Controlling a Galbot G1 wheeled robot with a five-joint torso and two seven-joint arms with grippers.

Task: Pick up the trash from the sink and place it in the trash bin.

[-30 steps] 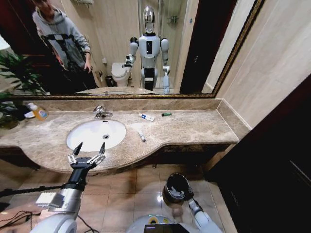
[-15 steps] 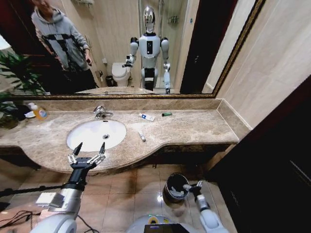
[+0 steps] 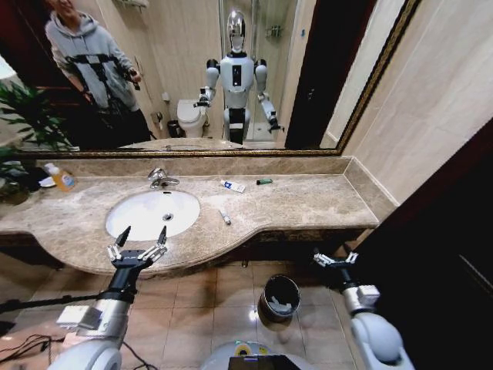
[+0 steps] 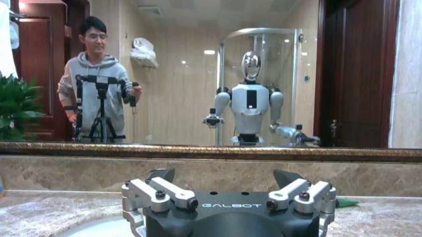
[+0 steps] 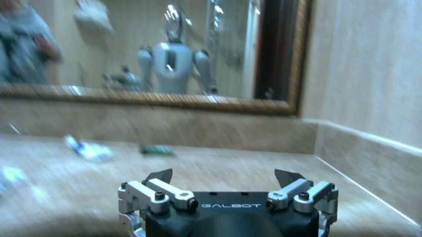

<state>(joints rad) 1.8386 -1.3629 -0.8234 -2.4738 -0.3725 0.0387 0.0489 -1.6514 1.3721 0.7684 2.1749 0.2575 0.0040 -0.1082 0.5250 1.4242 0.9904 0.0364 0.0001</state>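
The trash lay scattered on the marble countertop (image 3: 308, 202) rather than in the white basin of the sink (image 3: 142, 214), and the scene read from left to right as follows. Far left by the mirror stood an orange-labelled soap bottle (image 3: 60, 178), no part of the job. The left gripper (image 3: 137, 247) hovered at the counter's front edge, just before the basin, its fingers spread wide and holding nothing; the left wrist view showed the same open fingers (image 4: 158, 190) facing the mirror. Behind the basin rose the chrome faucet (image 3: 159, 178). To the right of the basin a small white tube (image 3: 224, 216) rested near the counter's front, and farther back, near the wall, lay a blue-and-white tube (image 3: 233, 186) with a tiny green-black piece (image 3: 264, 182) just beside it to the right. On the floor below, the trash bin (image 3: 280, 297) stood with something pale visible inside. Right of it and higher, the right gripper (image 3: 335, 260) hung in the air in front of the counter's edge, higher than its top, also spread open and empty; its wrist view looked across the counter toward the blue-and-white tube (image 5: 89, 149) and the green piece (image 5: 157, 149). Judged from this, one piece was likely already binned and the robot stood between drops. The next move would call for one open gripper to come over the counter and close squarely on one small, flat-lying piece.
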